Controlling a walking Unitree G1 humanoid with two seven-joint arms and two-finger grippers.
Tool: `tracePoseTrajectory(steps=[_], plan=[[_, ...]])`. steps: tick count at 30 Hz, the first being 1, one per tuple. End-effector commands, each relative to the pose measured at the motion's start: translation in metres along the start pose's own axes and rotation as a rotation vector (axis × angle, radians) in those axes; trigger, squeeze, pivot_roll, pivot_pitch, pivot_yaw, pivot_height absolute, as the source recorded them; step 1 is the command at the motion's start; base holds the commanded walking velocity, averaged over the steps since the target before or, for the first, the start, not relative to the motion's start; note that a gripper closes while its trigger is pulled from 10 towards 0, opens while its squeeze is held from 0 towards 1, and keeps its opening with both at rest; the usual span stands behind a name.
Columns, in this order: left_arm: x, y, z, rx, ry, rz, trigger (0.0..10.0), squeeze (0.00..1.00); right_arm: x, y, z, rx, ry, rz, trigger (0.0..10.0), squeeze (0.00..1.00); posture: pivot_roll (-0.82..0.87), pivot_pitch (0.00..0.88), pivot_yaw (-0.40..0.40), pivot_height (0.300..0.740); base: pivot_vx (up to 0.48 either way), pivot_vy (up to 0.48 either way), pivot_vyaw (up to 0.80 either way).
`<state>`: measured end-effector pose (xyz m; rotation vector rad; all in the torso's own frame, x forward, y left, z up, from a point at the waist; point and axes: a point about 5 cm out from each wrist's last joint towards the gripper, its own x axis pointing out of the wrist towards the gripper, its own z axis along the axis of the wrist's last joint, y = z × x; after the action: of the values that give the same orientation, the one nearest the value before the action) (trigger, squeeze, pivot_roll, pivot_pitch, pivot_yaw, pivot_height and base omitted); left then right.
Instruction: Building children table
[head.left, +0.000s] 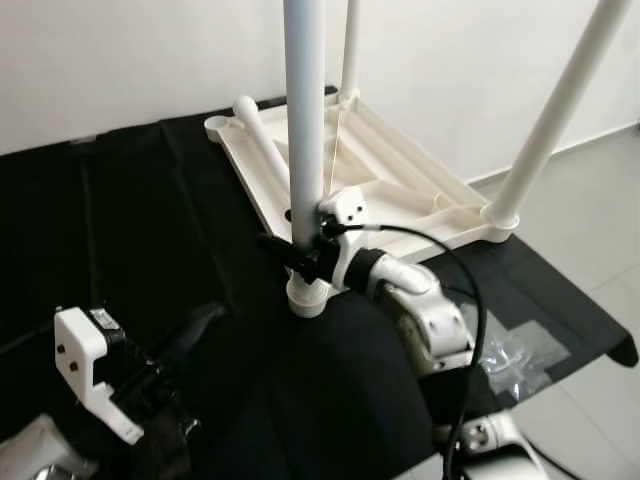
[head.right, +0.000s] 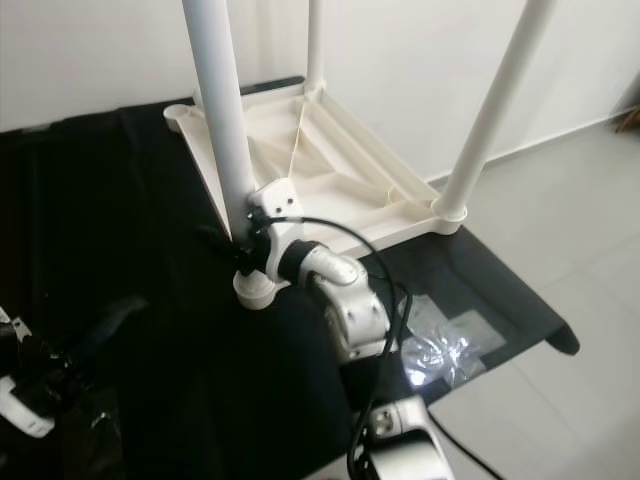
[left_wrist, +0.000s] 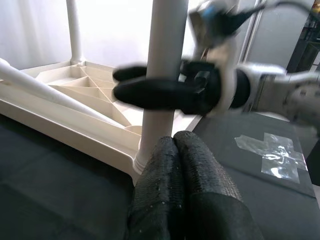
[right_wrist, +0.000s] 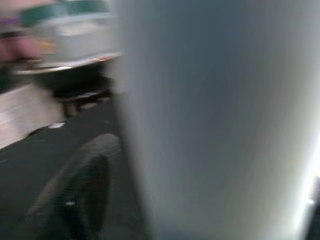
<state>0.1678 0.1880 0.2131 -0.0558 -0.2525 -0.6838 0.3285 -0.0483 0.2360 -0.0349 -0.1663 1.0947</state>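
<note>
The white plastic table top (head.left: 400, 185) lies upside down on the black-draped bench (head.left: 150, 230), far and right of centre, with the right gripper (head.left: 300, 255) clamping its fingers around the near white tubular plastic leg (head.left: 304, 130) just above its corner socket. The left gripper (left_wrist: 180, 165) hovers near, fingers pressed together and empty. The leg looks light, stiff and slippery, so gripping low near the socket seems steadiest.

From the head we look down on the upturned white plastic table (head.left: 340, 160) at twelve o'clock; the right wrist camera sits close against its near upright white leg (left_wrist: 162, 75).
</note>
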Motion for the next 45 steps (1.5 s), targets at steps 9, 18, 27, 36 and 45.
tracePoseTrajectory(steps=[9,18,27,36,45], plan=[[-0.005,-0.002,0.001,0.002,0.017,0.008,10.0,0.00,-0.003,-0.026,0.039,-0.178,0.025,0.355,10.0,0.00,0.02,0.190,-0.009,0.740,0.000,0.000,0.00],[-0.010,-0.005,0.002,0.001,0.035,0.018,10.0,0.00,-0.001,-0.041,0.049,-0.106,0.051,0.540,10.0,0.00,0.04,0.205,-0.021,0.740,0.000,0.000,0.00],[-0.014,-0.005,0.004,0.011,0.039,0.038,10.0,0.00,-0.005,-0.046,0.036,-0.093,0.141,0.602,0.0,0.00,0.05,0.209,-0.031,0.740,0.000,0.000,0.00],[-0.014,-0.004,0.002,0.011,0.037,0.043,10.0,0.00,-0.008,-0.057,0.018,-0.059,0.144,0.420,0.0,0.00,0.03,0.193,-0.034,0.740,0.000,0.000,0.00],[-0.013,-0.003,0.002,0.008,0.036,0.034,10.0,0.00,-0.007,-0.003,-0.059,0.148,0.206,-0.361,0.0,0.00,0.02,0.196,-0.032,0.740,0.000,0.000,0.00]])
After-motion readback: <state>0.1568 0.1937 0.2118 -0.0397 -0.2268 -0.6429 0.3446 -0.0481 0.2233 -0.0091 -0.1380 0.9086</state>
